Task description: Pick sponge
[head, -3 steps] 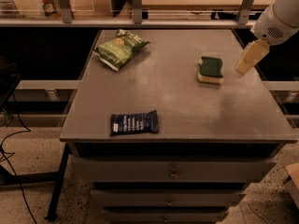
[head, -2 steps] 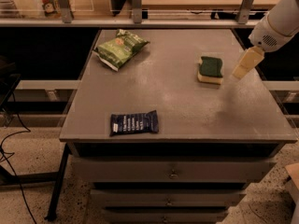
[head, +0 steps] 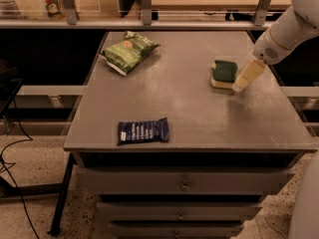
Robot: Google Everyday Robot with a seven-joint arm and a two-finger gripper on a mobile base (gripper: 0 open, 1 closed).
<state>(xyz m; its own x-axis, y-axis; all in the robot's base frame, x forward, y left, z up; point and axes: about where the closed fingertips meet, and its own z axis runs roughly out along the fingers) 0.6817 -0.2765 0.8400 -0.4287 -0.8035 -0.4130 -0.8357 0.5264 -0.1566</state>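
Just beside the gripper (head: pixel 247 76) lies the sponge (head: pixel 224 73), green side up on the table (head: pixel 199 118). Whether the gripper is open or closed cannot be told. It should probably centre above the sponge, straddle its narrower sides, then descend squarely. Bag (head: pixel 130 51) and packet (head: pixel 143 130) lie well away.

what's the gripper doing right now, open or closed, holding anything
gripper: cannot be told whether open or closed; it is at the right edge of the sponge, which lies on the table
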